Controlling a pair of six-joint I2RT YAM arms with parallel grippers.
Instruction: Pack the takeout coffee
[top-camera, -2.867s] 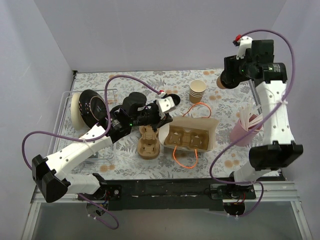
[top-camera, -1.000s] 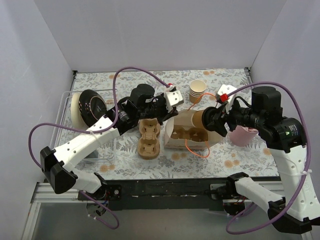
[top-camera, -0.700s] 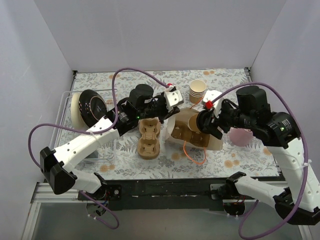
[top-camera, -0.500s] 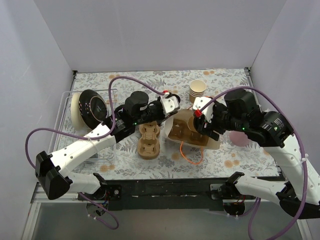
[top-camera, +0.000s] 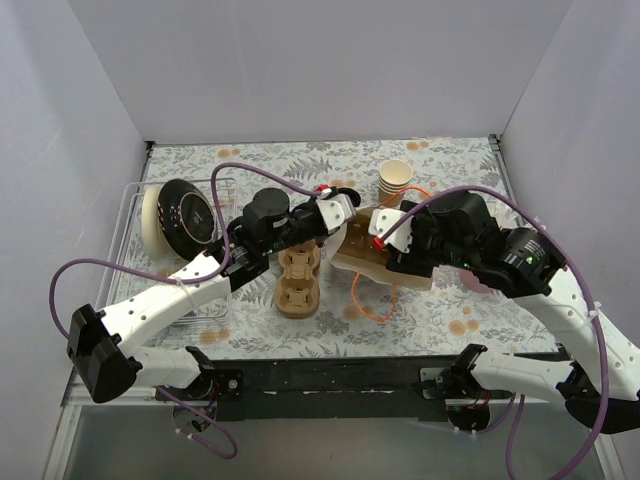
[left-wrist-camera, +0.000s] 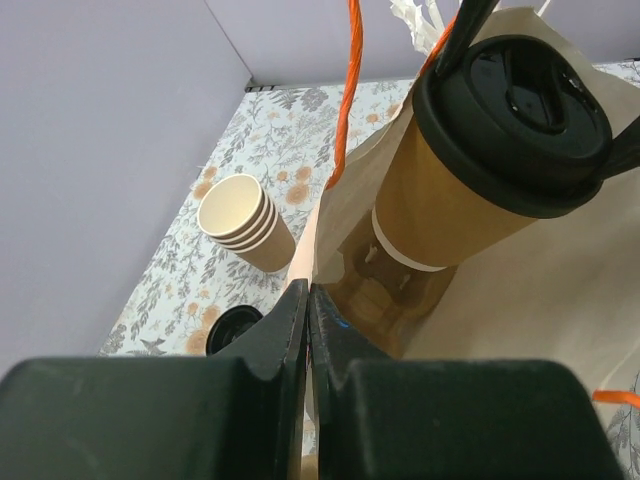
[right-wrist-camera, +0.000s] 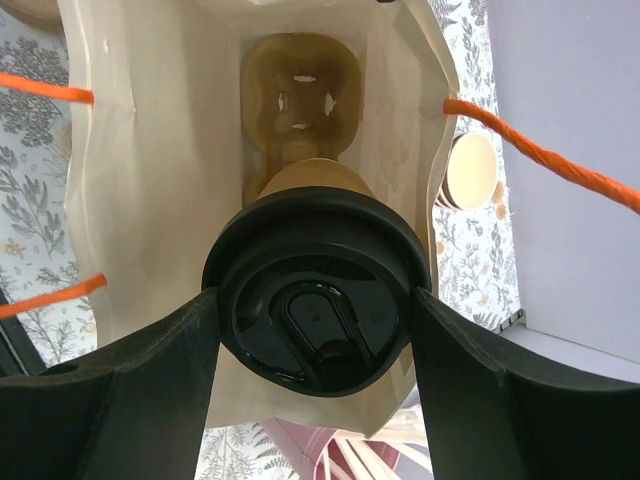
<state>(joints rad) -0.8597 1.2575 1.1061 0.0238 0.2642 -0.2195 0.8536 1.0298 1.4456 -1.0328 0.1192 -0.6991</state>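
The takeout coffee (right-wrist-camera: 315, 305), a tan paper cup with a black lid, hangs inside the open cream paper bag (right-wrist-camera: 150, 180), just above a brown pulp carrier (right-wrist-camera: 300, 90) on the bag's floor. My right gripper (right-wrist-camera: 315, 300) is shut on the cup at its lid rim. In the left wrist view the cup (left-wrist-camera: 450, 200) tilts inside the bag. In the top view my right gripper (top-camera: 385, 250) hides the cup. My left gripper (left-wrist-camera: 308, 300) is shut on the bag's rim and holds it open; it also shows in the top view (top-camera: 338, 208).
A second pulp carrier (top-camera: 298, 280) lies left of the bag (top-camera: 410, 278). A stack of lidless cups (top-camera: 395, 180) stands behind it. A black bowl and a cream one stand in a wire rack (top-camera: 185, 215) at the left. A pink cup of stirrers (right-wrist-camera: 320, 455) stands right of the bag. One orange bag handle hangs forward, the other arches at the back.
My right arm came down from the back right with the coffee, moved left and lowered it into the bag. My left gripper kept hold of the bag's rim.
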